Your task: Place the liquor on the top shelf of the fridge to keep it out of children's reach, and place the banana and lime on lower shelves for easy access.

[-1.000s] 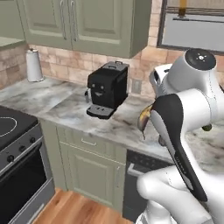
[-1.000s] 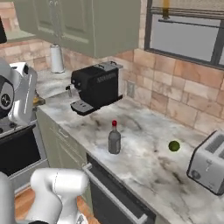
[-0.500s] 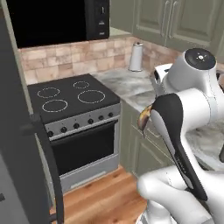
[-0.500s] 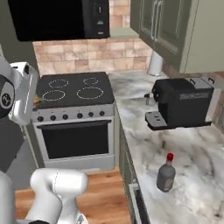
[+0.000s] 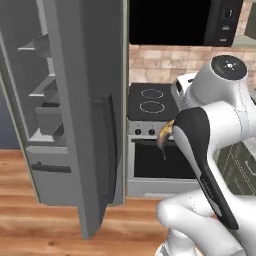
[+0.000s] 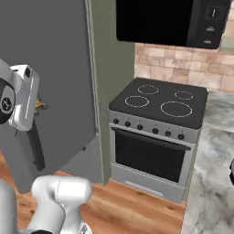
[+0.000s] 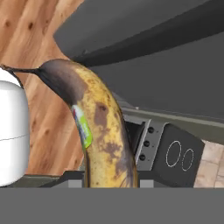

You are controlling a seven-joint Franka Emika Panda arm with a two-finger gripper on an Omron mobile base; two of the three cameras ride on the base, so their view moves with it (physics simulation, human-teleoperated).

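A yellow-brown banana [image 7: 103,140] with dark ends and a small sticker rises between my gripper [image 7: 109,181], which is shut on it. In the left base view the banana [image 5: 165,136] pokes out from behind my forearm, in front of the stove. Its tip [image 6: 41,106] also shows beside my wrist in the right base view. The grey fridge [image 5: 90,100] stands open at the left. Inside it are the top shelf [image 5: 31,48], a lower shelf [image 5: 41,93] and a boxy drawer [image 5: 50,122]. The liquor and the lime are out of view.
The open fridge door [image 6: 50,68] stands edge-on between the fridge interior and a black-topped stove [image 6: 160,103] with an oven below. A black microwave [image 6: 169,20] hangs above the stove. Wooden floor [image 5: 30,225] lies in front of the fridge.
The whole scene has shifted as the base moved: the counter with the coffee machine and the bottle passed out of view, and now the open fridge appears beside the stove. The banana stays in my gripper.
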